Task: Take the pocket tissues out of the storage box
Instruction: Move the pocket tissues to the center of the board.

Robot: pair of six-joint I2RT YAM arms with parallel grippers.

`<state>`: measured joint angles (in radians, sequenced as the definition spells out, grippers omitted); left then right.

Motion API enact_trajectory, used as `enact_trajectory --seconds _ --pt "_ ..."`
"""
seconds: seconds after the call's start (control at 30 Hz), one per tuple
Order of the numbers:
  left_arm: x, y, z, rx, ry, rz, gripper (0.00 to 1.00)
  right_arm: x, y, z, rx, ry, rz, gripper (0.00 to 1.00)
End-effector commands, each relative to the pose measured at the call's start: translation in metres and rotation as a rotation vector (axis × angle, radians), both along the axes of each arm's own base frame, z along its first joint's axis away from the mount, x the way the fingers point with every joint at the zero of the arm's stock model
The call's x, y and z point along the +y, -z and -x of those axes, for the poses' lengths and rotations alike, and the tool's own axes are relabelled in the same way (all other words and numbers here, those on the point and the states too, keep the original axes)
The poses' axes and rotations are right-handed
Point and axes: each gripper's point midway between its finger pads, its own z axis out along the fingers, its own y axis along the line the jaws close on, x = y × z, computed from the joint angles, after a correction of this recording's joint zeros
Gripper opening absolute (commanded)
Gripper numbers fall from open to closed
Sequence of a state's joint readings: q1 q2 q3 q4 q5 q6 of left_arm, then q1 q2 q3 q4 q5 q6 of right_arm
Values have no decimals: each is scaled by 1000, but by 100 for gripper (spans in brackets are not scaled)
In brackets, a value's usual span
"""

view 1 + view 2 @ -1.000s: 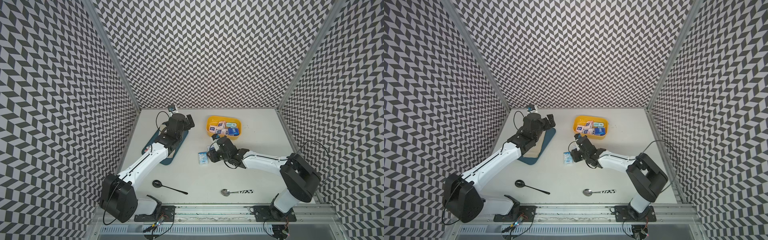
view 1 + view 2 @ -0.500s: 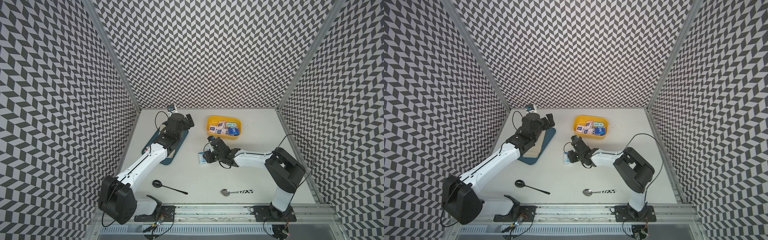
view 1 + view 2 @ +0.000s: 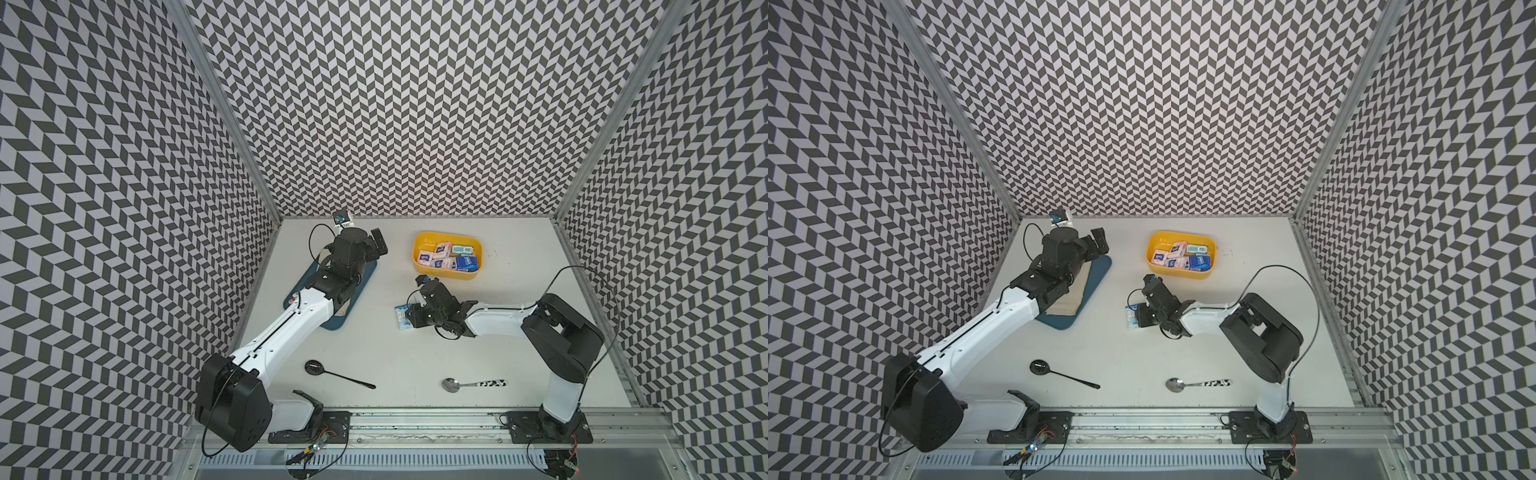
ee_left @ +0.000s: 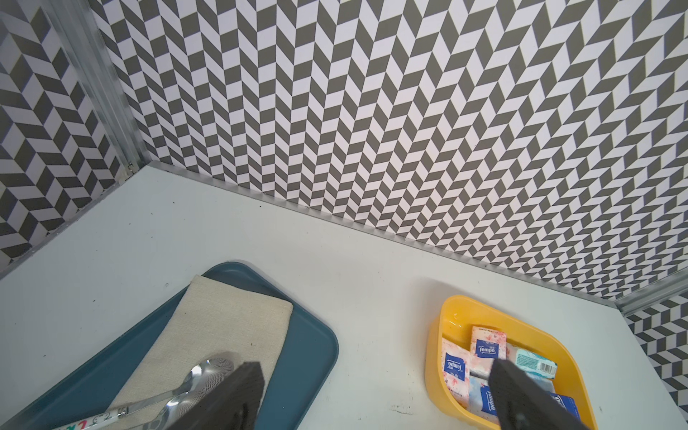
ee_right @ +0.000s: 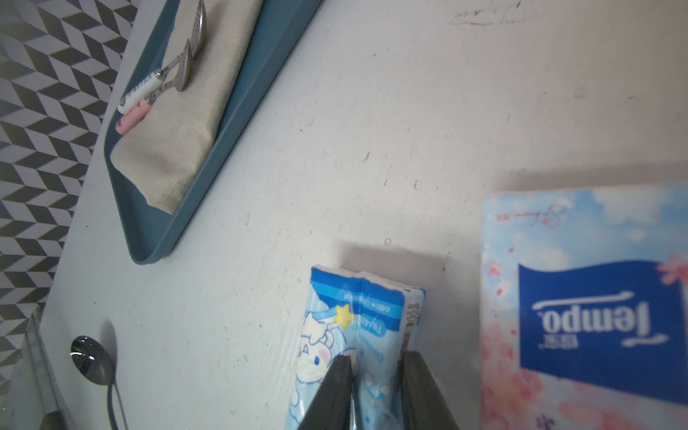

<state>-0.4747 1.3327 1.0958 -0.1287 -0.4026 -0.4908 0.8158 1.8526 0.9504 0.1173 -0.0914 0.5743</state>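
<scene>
The yellow storage box point(image 3: 449, 275) point(image 3: 1179, 273) stands at the back of the table with several pocket tissues point(image 3: 446, 259) point(image 3: 1181, 259) inside; the left wrist view shows the packs point(image 4: 486, 348) in it too. A pale blue cartoon-printed pack point(image 3: 402, 316) point(image 5: 357, 316) lies on the table in front of the box. My right gripper point(image 3: 411, 318) point(image 5: 376, 359) is low over it, its jaws pinched on part of it. Beside it on the table lies a white-pink Tempo pack point(image 5: 584, 309). My left gripper point(image 3: 376, 245) point(image 4: 376, 394) hangs open above the tray's far end, holding nothing.
A dark-blue tray point(image 3: 332, 322) point(image 4: 309, 346) with a beige cloth point(image 4: 231, 327) and cutlery point(image 5: 178, 70) lies on the left under my left arm. Near the front edge are a black spoon point(image 3: 332, 372) and a silver spoon point(image 3: 471, 384).
My right gripper slid left onto the pale blue pack and its jaws narrowed on it, while the right arm's elbow swung up and back. The left arm hardly moved.
</scene>
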Motion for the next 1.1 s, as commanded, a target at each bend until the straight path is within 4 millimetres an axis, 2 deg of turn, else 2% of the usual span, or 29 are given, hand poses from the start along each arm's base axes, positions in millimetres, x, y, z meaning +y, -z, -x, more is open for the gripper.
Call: enact_trajectory --seconds 0.0,0.17,0.43,0.67,0.73,0.87,1.07 --pt "2 -7 4 -18 8 12 99 -6 18 -5 40 96 -9 25" --pt "3 -13 6 -29 11 13 99 -9 22 -21 72 183 -67 23" --pt "5 -17 8 -37 11 9 99 -15 17 -45 56 256 -74 23" --pt "2 -17 6 -34 18 11 99 -17 8 -55 36 271 -83 23" --pt "1 -17 6 -34 19 13 99 -16 2 -57 29 267 -95 26" --pt "2 -19 5 -35 17 10 99 -10 -20 -58 -12 239 -125 32" --pt "1 -22 5 -40 19 13 99 -10 -72 -59 -97 221 -167 39"
